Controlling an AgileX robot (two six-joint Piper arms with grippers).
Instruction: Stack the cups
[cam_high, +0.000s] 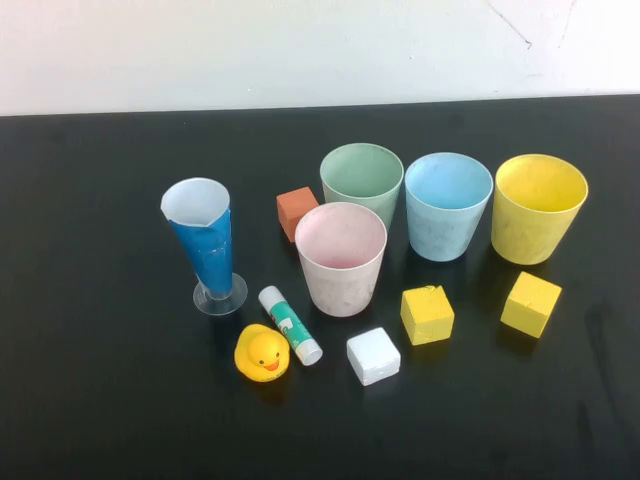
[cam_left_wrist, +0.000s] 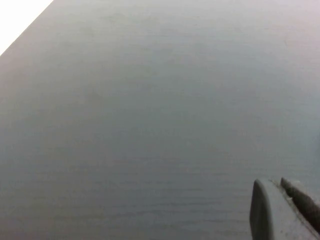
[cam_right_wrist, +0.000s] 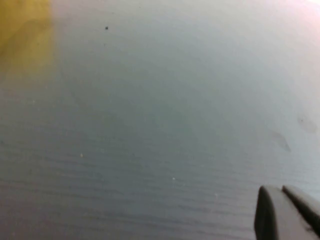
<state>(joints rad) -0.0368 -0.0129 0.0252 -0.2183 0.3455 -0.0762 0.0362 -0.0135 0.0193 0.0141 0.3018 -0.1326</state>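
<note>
The black table (cam_high: 100, 420) filled most of the high view, and neither arm showed in it. Four cups stood upright and apart across the middle to the right: the yellow cup (cam_high: 538, 208) at centre right, the light blue cup (cam_high: 447, 205) beside it, the pale green cup (cam_high: 361, 181) just above centre, and the pale pink cup (cam_high: 341, 258) at centre, right in front of the green one, seemingly touching or nearly so. None was nested yet.

That closeness looked the main risk: a grasp on the pink cup could nudge the green one, or the reverse. The tall blue cone glass (cam_high: 205, 247) at centre left stood on a narrow clear foot and would probably topple if an arm swept past.

Smaller clutter sat close by: two yellow cubes (cam_high: 427, 314) (cam_high: 531, 303) in front of the blue and yellow cups, a white cube (cam_high: 373, 356), a brown cube (cam_high: 297, 212) by the green cup, a glue stick (cam_high: 290, 324) and a rubber duck (cam_high: 263, 353). A cup lifted low could have knocked any of these.

The left gripper (cam_left_wrist: 282, 210) appeared only at the lower right corner of its wrist view, over bare table; the right gripper (cam_right_wrist: 286, 210) likewise, with a yellow blur at upper left. Both were clenched, holding nothing.
</note>
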